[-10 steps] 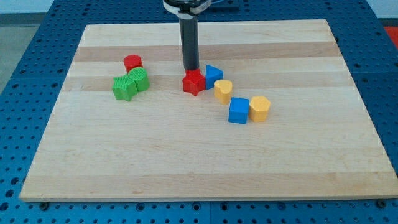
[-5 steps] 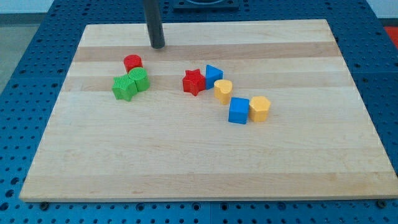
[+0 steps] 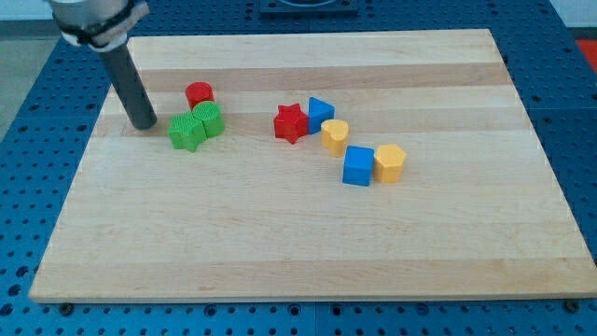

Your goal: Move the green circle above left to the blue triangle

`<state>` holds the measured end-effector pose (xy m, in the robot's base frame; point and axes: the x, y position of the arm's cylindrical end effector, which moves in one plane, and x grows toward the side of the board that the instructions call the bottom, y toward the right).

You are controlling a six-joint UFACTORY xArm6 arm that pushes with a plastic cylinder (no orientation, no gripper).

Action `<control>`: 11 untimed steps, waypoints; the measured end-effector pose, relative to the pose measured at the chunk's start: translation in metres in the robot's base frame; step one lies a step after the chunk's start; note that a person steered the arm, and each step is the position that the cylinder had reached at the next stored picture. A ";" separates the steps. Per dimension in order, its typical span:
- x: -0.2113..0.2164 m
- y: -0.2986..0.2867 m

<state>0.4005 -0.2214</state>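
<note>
The green circle sits on the wooden board at the view's left, touching a green star-like block on its lower left. The blue triangle lies near the middle, with a red star touching its left side. My tip is at the far left, just left of the green star-like block and apart from it.
A red cylinder stands just above the green circle. A yellow block sits below right of the blue triangle. A blue cube and a yellow hexagon-like block lie further down right.
My tip has moved from just above the red star up and left, then down to the left side of the green blocks. No block has moved.
</note>
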 end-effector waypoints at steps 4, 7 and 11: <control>0.046 0.030; 0.019 -0.029; -0.025 0.031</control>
<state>0.3757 -0.1906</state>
